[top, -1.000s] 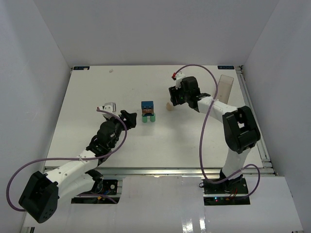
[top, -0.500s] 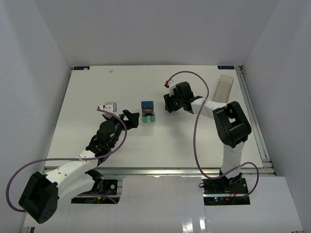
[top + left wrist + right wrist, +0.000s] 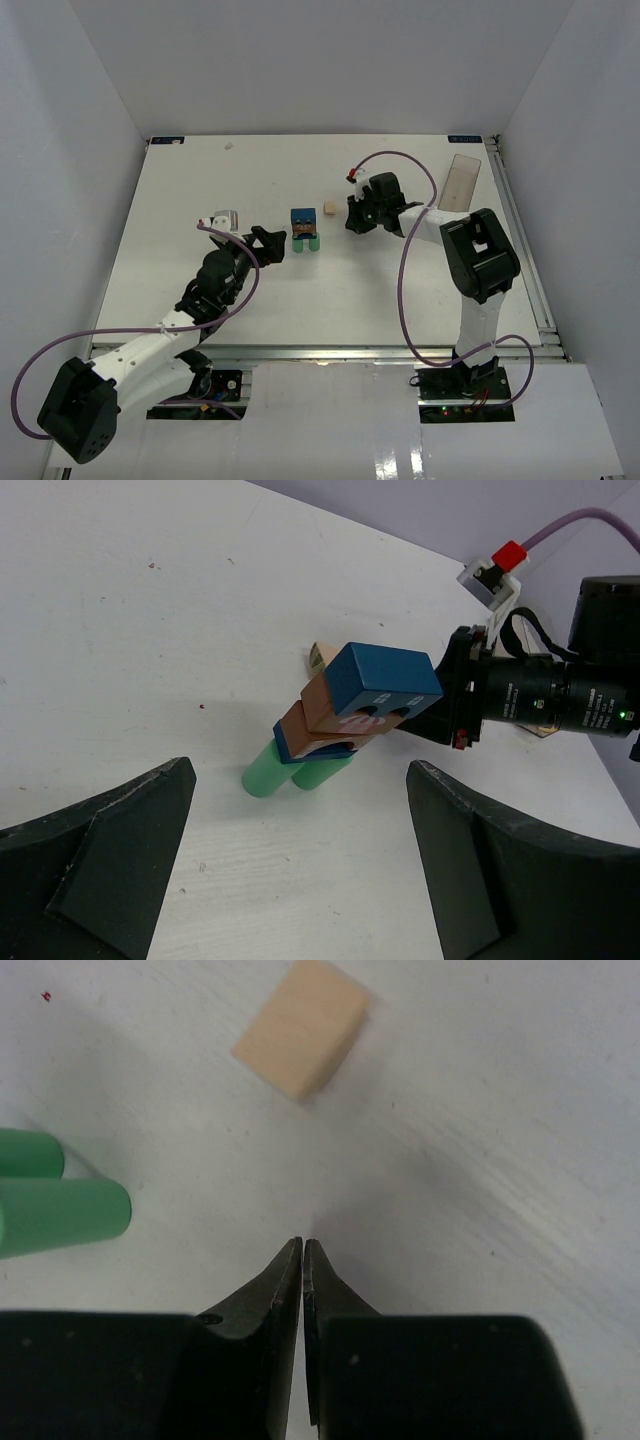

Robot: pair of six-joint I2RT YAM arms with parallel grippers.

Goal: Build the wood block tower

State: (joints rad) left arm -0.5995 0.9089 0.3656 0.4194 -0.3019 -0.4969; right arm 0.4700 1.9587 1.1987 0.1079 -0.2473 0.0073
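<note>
The wood block tower (image 3: 305,229) stands mid-table: two green cylinders (image 3: 294,769) standing upright, a thin blue piece, a brown arch and a blue block (image 3: 383,678) on top. A loose tan piece (image 3: 328,211) lies on the table just right of and behind the tower; it also shows in the left wrist view (image 3: 319,657) and the right wrist view (image 3: 300,1027). My right gripper (image 3: 351,219) is shut and empty, its tip (image 3: 302,1247) low over the table, a short way from the tan piece. My left gripper (image 3: 272,245) is open and empty (image 3: 300,880), left of the tower.
A clear rectangular plastic box (image 3: 459,181) lies at the back right near the table's edge. White walls enclose the table on three sides. A purple cable (image 3: 400,158) loops above the right arm.
The right gripper swung left and then drew back a little. The tan piece has slid left and now lies closer to the tower. The left arm has barely moved.
</note>
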